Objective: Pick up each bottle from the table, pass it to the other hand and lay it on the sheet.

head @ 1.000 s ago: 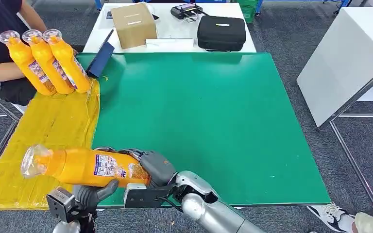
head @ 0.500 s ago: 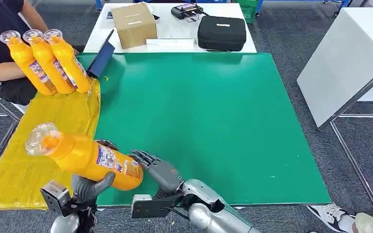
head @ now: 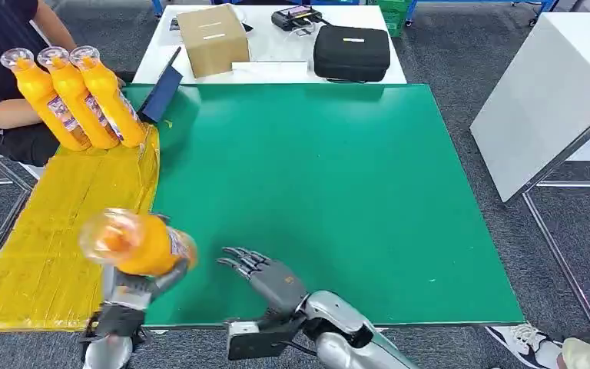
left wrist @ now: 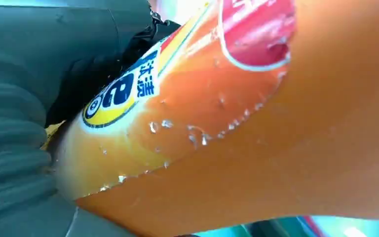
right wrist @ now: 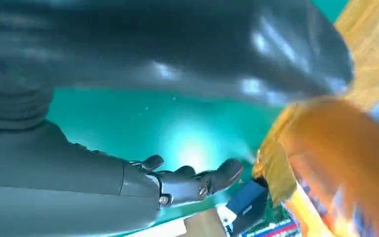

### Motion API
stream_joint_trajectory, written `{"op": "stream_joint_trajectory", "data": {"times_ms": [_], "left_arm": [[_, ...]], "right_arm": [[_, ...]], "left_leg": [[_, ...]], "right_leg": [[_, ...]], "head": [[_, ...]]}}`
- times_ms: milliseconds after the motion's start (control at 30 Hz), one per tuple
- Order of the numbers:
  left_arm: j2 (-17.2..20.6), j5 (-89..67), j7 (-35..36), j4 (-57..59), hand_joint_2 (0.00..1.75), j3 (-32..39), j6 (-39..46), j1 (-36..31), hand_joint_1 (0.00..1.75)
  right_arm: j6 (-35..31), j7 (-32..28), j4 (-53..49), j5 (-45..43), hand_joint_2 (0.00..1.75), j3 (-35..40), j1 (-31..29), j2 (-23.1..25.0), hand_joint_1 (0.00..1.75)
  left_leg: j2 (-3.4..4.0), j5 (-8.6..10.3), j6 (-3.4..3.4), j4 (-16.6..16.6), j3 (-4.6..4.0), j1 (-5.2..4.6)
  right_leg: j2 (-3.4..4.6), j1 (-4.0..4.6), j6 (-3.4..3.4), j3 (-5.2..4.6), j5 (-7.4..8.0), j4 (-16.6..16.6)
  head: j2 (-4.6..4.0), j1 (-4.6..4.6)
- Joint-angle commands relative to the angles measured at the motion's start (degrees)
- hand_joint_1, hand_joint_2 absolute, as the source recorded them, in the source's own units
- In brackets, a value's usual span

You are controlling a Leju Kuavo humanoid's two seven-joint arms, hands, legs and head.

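Head view | left hand (head: 134, 288) fingers grip bottle (head: 134, 244) | right hand (head: 273, 278) fingers spread, empty

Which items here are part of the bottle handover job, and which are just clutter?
Job:
- held bottle, gripped by the left robot hand
- right robot hand, open, holding nothing
- yellow sheet
- three bottles at the sheet's far end

Clutter:
- cardboard box
- black case
- blue tablet
- person seated at the far left

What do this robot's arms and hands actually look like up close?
The right arm is rounded shiny silver metal, with a black block at the wrist. The right hand has a grey palm and dark, slim fingers. The left hand is grey too, with a ribbed grey cover behind it.
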Motion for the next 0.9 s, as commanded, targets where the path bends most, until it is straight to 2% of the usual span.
{"op": "stream_joint_trajectory", "data": {"times_ms": [33, 133, 167, 267, 333, 400, 467, 500, 533, 600, 633, 733, 800, 900], "left_arm": [[3.35, -20.83, -0.44, 6.9, 1.75, 13.24, 13.87, -3.21, 1.75], [2.75, -21.36, -0.54, 6.85, 1.75, 13.24, 13.87, -3.31, 1.75], [0.99, -30.55, 2.36, 5.6, 1.75, 17.37, 13.87, -3.53, 1.75], [4.72, -40.44, 7.61, 5.97, 1.75, 21.72, 13.87, -3.58, 1.75], [9.79, -44.6, 12.68, 7.77, 1.75, 20.15, 13.87, -2.85, 1.75], [18.44, -45.55, 21.03, 13.07, 1.75, 14.18, 13.87, -1.7, 1.75], [24.4, -45.55, 29.08, 19.23, 1.75, 6.87, 13.87, -2.51, 1.75], [24.4, -45.55, 29.08, 19.23, 1.75, 6.87, 13.87, -2.51, 1.75], [24.13, -45.55, 29.64, 23.81, 1.75, 5.82, 13.87, -4.09, 1.75], [25.94, -45.55, 32.45, 31.96, 1.75, 1.82, 13.87, -7.89, 1.75], [29.26, -45.55, 38.36, 40.54, 1.75, -6.6, 13.87, -12.44, 1.75], [29.53, -45.55, 39.24, 42.98, 1.75, -8.06, 13.87, -14.25, 1.75], [29.59, -45.55, 40.06, 46.32, 1.75, -9.44, 13.87, -16.3, 1.75], [28.4, -44.46, 36.83, 55.88, 1.75, -9.21, 13.87, -21.4, 1.75]], "right_arm": [[2.31, -1.36, -10.3, -3.98, 0.0, -5.57, -2.22, -10.44, 0.0], [2.18, -1.34, -10.12, -3.94, 0.0, -5.31, -1.88, -9.98, 0.0], [1.52, -1.24, -10.37, -4.2, 0.0, -5.2, -2.42, -11.05, 0.0], [1.3, -1.54, -15.28, -7.33, 0.0, -9.33, -1.79, -17.48, 0.0], [2.8, -2.53, -19.05, -9.79, 0.0, -14.44, 0.29, -21.72, 0.0], [5.13, -3.44, -21.17, -11.78, 0.0, -18.36, 1.5, -24.5, 0.0], [5.93, -3.89, -22.39, -12.16, 0.0, -20.7, 2.57, -25.36, 0.0], [5.93, -3.89, -22.39, -12.16, 0.0, -20.7, 2.57, -25.36, 0.0], [5.95, -3.98, -22.94, -12.13, 0.0, -21.53, 3.06, -25.59, 0.0], [6.75, -4.53, -23.4, -11.96, 0.0, -22.55, 3.25, -25.58, 0.0], [7.0, -4.84, -23.18, -11.85, 0.0, -22.85, 2.55, -25.6, 0.0], [7.36, -5.01, -22.92, -11.77, 0.0, -22.85, 1.9, -25.62, 0.0], [7.77, -5.06, -22.27, -11.71, 0.0, -22.8, 1.12, -25.1, 0.0], [8.17, -5.4, -21.93, -11.27, 0.0, -22.68, 1.27, -25.38, 0.0]], "left_leg": [[0.03, -0.13, -0.06, 0.02, 0.26, 0.03], [-0.07, -0.08, -0.04, 0.0, 0.2, 0.04], [-0.1, -0.17, -0.07, 0.04, 0.32, 0.07], [-0.05, -0.09, -0.05, 0.02, 0.18, 0.04], [-0.19, -0.11, -0.04, 0.05, 0.19, 0.03], [-0.19, -0.11, -0.03, 0.02, 0.22, 0.01], [-0.15, -0.09, -0.05, -0.04, 0.24, -0.01], [-0.29, -0.15, -0.09, -0.03, 0.39, 0.01], [-0.3, -0.08, -0.08, -0.07, 0.31, -0.03], [-0.26, -0.06, -0.08, -0.09, 0.31, -0.01], [-0.42, -0.08, -0.11, -0.1, 0.43, 0.02], [-0.55, 0.01, -0.09, -0.08, 0.35, 0.01], [-0.23, -0.05, -0.11, 0.03, 0.25, 0.09], [-0.24, -0.02, -0.07, -0.05, 0.27, 0.03]], "right_leg": [[0.27, 0.0, -0.06, 0.25, -0.09, -0.02], [0.11, 0.01, -0.05, 0.21, -0.08, -0.03], [0.18, 0.02, -0.09, 0.34, -0.17, -0.02], [0.13, 0.01, -0.05, 0.19, -0.09, -0.01], [0.03, 0.0, -0.03, 0.25, -0.15, 0.01], [0.05, -0.03, -0.02, 0.26, -0.15, 0.0], [0.07, -0.05, -0.04, 0.25, -0.14, -0.01], [0.02, -0.04, -0.09, 0.43, -0.24, 0.01], [-0.05, -0.07, -0.07, 0.33, -0.2, 0.0], [-0.02, -0.04, -0.08, 0.3, -0.16, -0.04], [-0.1, -0.03, -0.11, 0.47, -0.22, -0.03], [-0.26, -0.05, -0.1, 0.35, -0.19, -0.02], [0.07, 0.04, -0.1, 0.22, -0.12, 0.04], [0.03, -0.01, -0.08, 0.27, -0.05, -0.02]], "head": [[0.0, 0.0], [0.0, 0.02], [0.0, 0.0], [0.0, 0.0], [0.0, 0.0], [0.0, 0.02], [0.0, 0.02], [0.0, 0.02], [0.0, 0.02], [0.0, -0.02], [0.0, -0.02], [0.0, 0.02], [0.0, 0.02], [0.0, 0.02]]}}
